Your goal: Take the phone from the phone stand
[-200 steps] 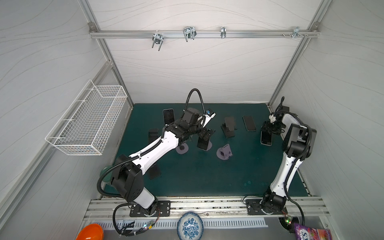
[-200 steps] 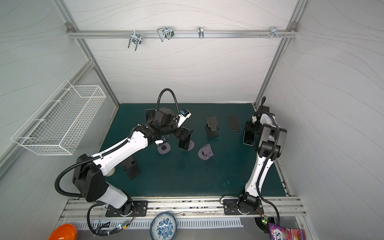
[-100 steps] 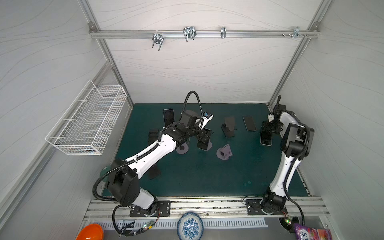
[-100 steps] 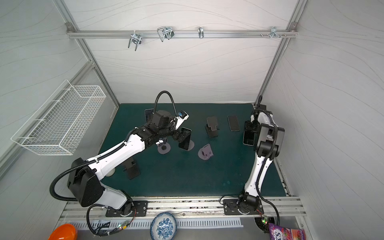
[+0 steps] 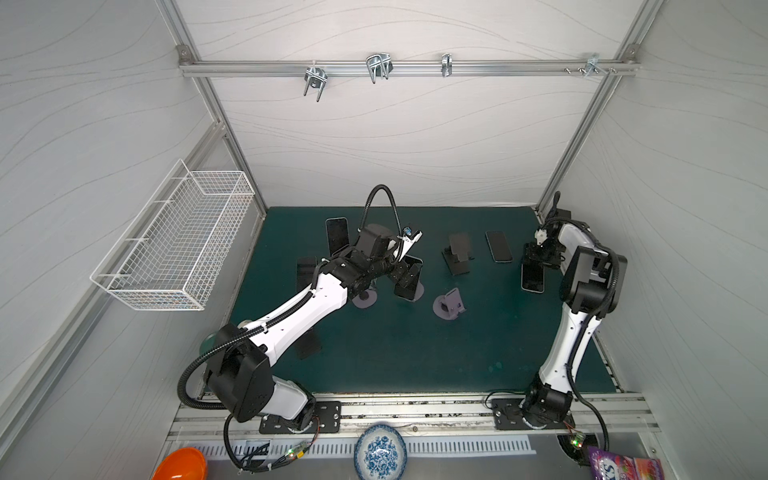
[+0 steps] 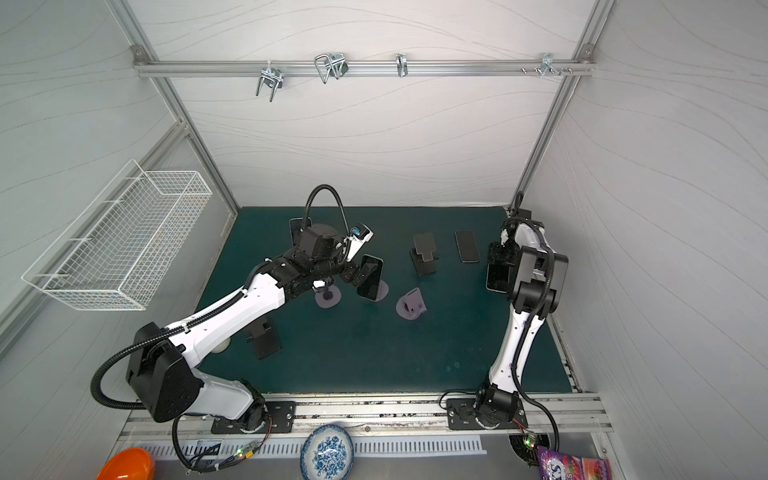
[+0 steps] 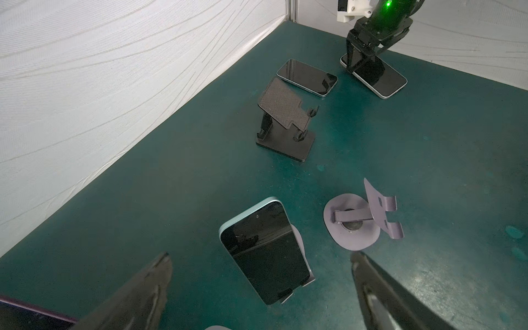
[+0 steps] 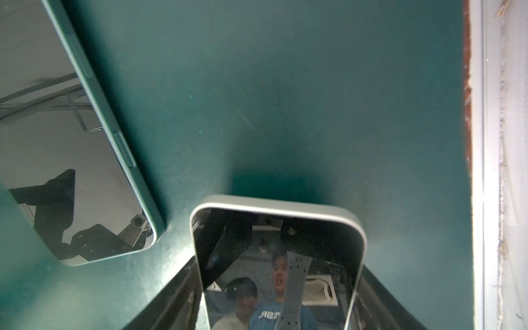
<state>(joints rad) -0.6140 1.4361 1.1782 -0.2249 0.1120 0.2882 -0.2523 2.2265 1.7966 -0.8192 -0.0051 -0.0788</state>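
A phone with a dark screen and pale edge leans on a lilac phone stand mid-mat, seen in both top views. My left gripper is open, one finger on each side of this phone without touching it, also seen in a top view. At the right edge of the mat, my right gripper is shut on the end of a silver phone that lies on the mat.
A dark green phone lies flat beside the silver one. An empty black stand and an empty lilac stand sit between the arms. Another lilac base, a phone and black stands lie near the left arm. A wire basket hangs on the left wall.
The left arm has shifted slightly, keeping its open gripper at the phone on the stand. The right gripper stays at the silver phone.
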